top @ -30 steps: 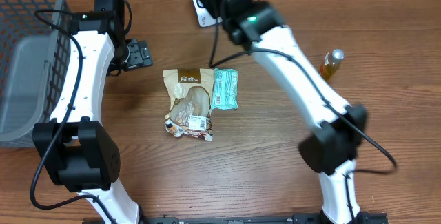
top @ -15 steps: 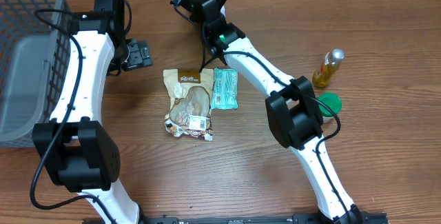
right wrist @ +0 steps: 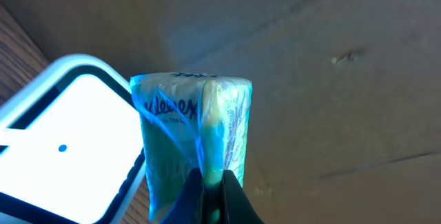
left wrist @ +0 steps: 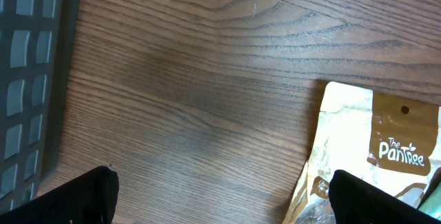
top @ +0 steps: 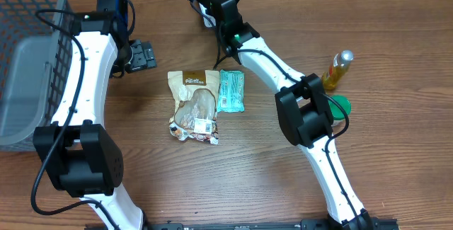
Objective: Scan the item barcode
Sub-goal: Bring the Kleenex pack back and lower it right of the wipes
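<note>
Brown wooden table (top: 396, 180) (grain running sideways), evenly lit.

Overhead: looked straight down on the whole surface (top: 396, 180), far off. Left wrist: close, faced down at wood grain; shared the pouch (left wrist: 375, 148) top and basket (left wrist: 27, 79) edge with overhead. Right wrist: very close, looked along the right tool (right wrist: 212, 196) at the tissue pack (right wrist: 189, 155), scanner (right wrist: 69, 148) behind.

Two tissue packs (top: 231, 90) (right wrist: 186, 127), one pouch (top: 194, 106)

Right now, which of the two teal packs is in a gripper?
The Kleenex pack pinched in the right gripper, beside the white scanner. The other teal pack lies flat on the table beside the Pantree pouch, with no gripper on it.
</note>
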